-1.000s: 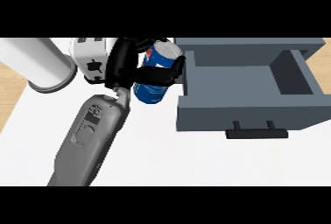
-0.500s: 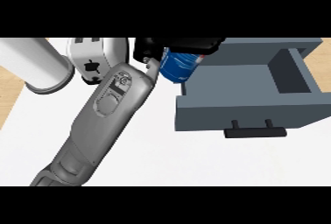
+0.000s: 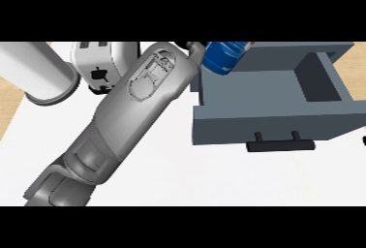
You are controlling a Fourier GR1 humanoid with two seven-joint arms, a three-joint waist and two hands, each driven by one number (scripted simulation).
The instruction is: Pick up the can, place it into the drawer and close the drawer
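Pretty plain setup tbh. Most of the view is a flat white counter top (image 3: 214,179), matte, no pattern on it. Along the left edge there's a strip of light wood-coloured surface (image 3: 7,104), and the same wood tone peeks in at the upper right corner (image 3: 358,60). Far left at the back there's a big white cylinder (image 3: 36,72) with a greyish rim at its near end. Just beside it sits a white appliance (image 3: 97,65) with a black knob on the front and slots on top, looks like a toaster. Lighting's soft and even, only faint grey shadows on the counter.
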